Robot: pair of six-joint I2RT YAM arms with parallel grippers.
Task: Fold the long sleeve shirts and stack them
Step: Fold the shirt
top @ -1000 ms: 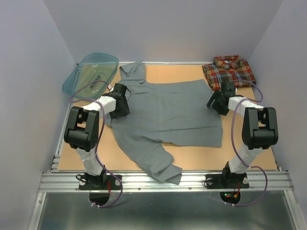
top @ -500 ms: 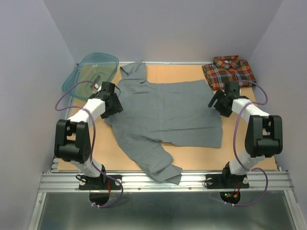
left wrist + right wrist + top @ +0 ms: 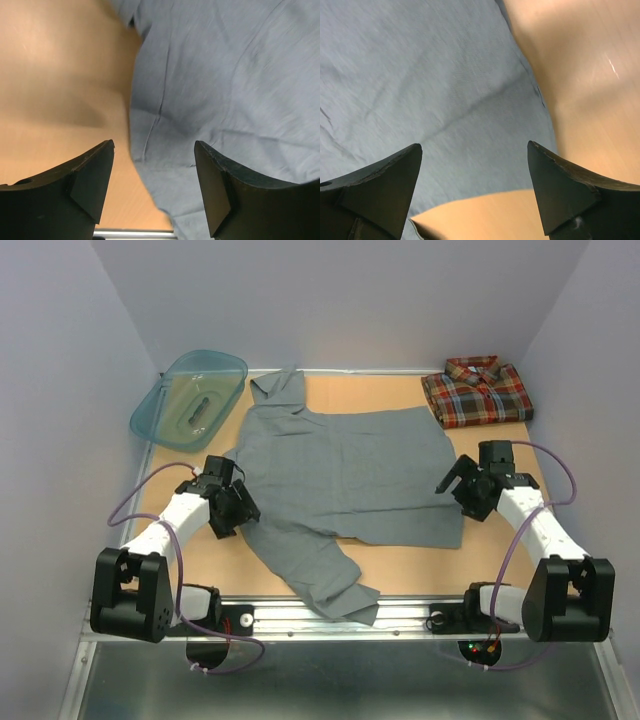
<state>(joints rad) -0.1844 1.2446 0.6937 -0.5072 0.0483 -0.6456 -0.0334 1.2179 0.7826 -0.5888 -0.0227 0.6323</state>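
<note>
Top external view: the grey shirt lies spread flat in the middle of the counter, one sleeve trailing to the near edge. The plaid shirt sits folded at the far right corner. Left jaws and right jaws gape wide, empty, over the grey shirt's opposite side edges, possibly brushing the cloth.

Pale lilac walls on three sides; tan table; aluminium rail along its near edge; soft light.
</note>
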